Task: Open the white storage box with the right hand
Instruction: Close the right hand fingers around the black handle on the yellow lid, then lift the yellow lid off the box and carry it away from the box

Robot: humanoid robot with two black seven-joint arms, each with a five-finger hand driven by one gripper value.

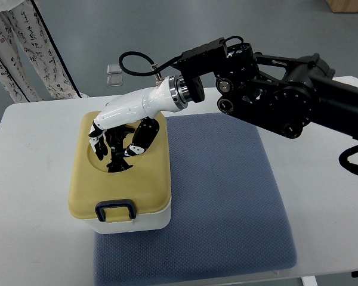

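A white storage box [140, 221] with a tan lid [149, 185] and a dark blue front latch [114, 210] stands on the left edge of a blue-grey mat [221, 196]. My right hand [116, 146], white with black fingers, reaches in from the right and hovers over the back half of the lid. Its fingers [137, 140] are spread and curved downward, at or just above the lid surface; I cannot tell whether they touch it. It holds nothing. The lid is closed. The left arm is not visible.
The mat lies on a white table [30, 179]. My black right arm [286, 95] spans the upper right. A person's patterned trouser legs [24, 47] stand beyond the table's far left corner. A small clear item [115, 75] lies on the floor.
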